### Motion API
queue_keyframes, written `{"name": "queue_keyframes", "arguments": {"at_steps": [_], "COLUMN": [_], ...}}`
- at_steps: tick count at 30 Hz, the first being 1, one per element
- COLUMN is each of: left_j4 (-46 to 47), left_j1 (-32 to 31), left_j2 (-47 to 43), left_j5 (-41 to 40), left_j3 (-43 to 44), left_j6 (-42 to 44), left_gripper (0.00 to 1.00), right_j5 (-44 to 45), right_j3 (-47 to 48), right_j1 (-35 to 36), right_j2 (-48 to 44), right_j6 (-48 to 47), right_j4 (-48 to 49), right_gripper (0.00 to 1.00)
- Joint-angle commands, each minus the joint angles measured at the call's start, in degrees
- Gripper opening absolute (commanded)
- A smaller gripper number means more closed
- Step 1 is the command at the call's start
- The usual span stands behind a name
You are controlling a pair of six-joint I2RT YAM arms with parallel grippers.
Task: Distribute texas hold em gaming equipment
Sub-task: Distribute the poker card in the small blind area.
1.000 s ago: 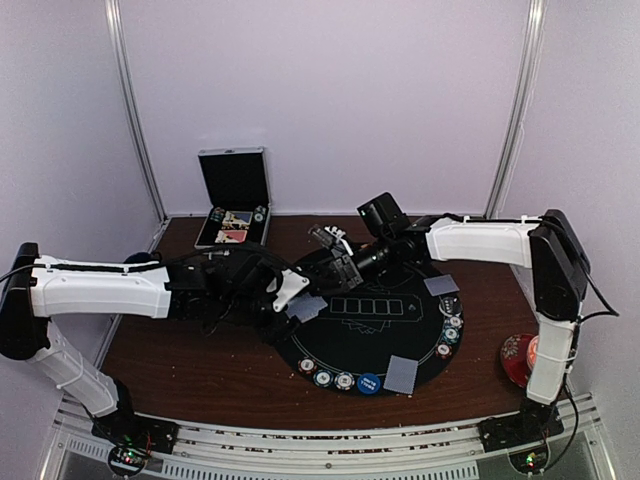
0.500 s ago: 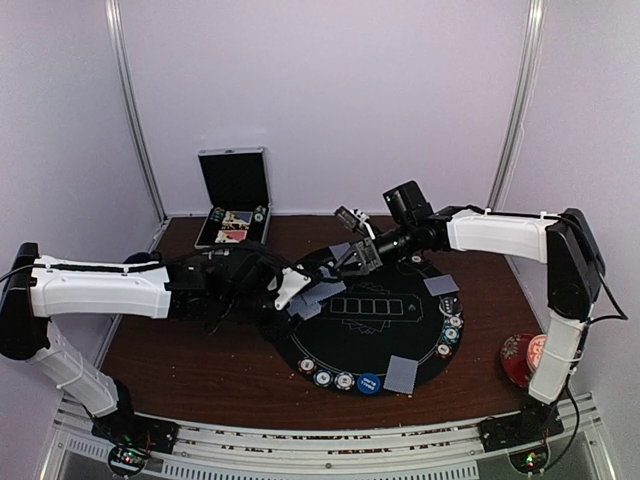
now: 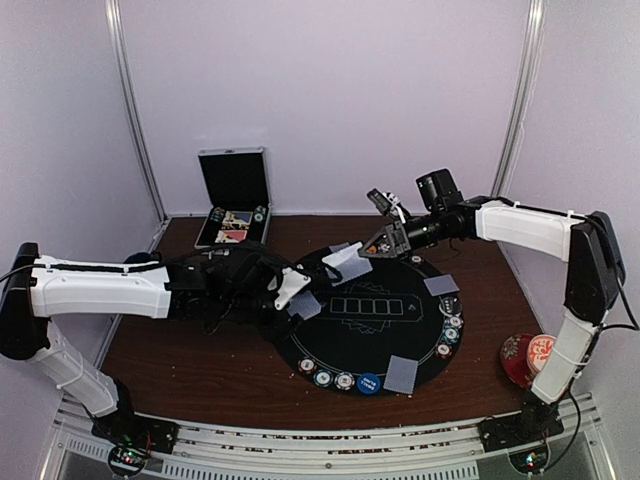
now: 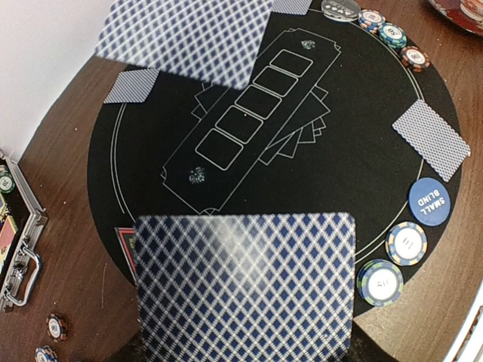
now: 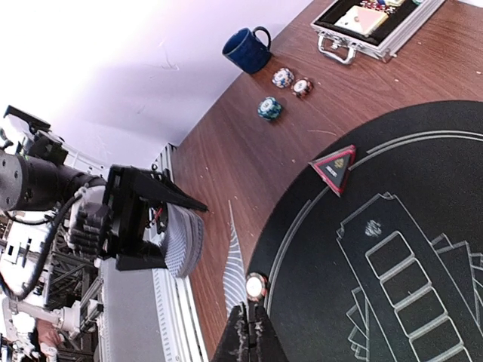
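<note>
My left gripper (image 3: 290, 293) is shut on a deck of blue-diamond-backed cards (image 4: 243, 285), held over the black round mat's (image 3: 380, 340) left edge; the deck hides its fingers in the left wrist view. My right gripper (image 3: 385, 240) is shut on a single card (image 3: 345, 258) above the mat's back edge; the right wrist view shows this card edge-on (image 5: 234, 264) and the left wrist view shows it (image 4: 189, 38) at the top. Face-down cards (image 3: 441, 285) (image 3: 402, 373) lie on the mat. A blue small-blind disc (image 4: 429, 201), chips (image 4: 381, 280) and a red triangle marker (image 5: 334, 166) sit at the mat's rim.
An open metal case (image 3: 235, 205) stands at the back left. A blue mug (image 5: 247, 49) and loose chips (image 5: 269, 108) lie on the wood beside it. The red floral cup and saucer (image 3: 528, 358) sit at the right front.
My right gripper has drawn one card away from the left gripper's deck and carried it right and back, over the mat's far edge. The left arm has stayed put.
</note>
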Motion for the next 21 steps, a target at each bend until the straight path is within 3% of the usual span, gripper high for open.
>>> {"name": "queue_keyframes", "arguments": {"at_steps": [1,5,8,15,21], "left_j4": [1.51,1.51,1.51,1.52,1.56], "left_j1": [-0.22,-0.22,-0.22,-0.22,-0.21], "left_j2": [-0.31,-0.65,-0.83,-0.96,-1.19], "left_j5": [0.45,0.51,0.53,0.28,0.26], "left_j3": [0.41,0.42,0.46,0.45,0.42], "left_j6": [0.46,0.49,0.72,0.89,0.83], "left_gripper": [0.64,0.64,0.64,0.64,0.64], "right_j5": [1.35,5.65,9.46,17.32,22.39], "right_j3": [1.58,3.83,3.54,-0.36,-4.54], "right_j1": [-1.57,-1.85,-1.93,-1.47,1.57], "right_j2": [-2.67,-2.33,-2.44,-3.73,-2.84], "right_j6": [-13.22,-32.14,-41.29,-51.73,-55.72], "right_j4": [-14.89,-35.57,-44.87,-53.24,-53.88], "right_gripper": [0.00,0.00,0.00,0.00,0.00]}}
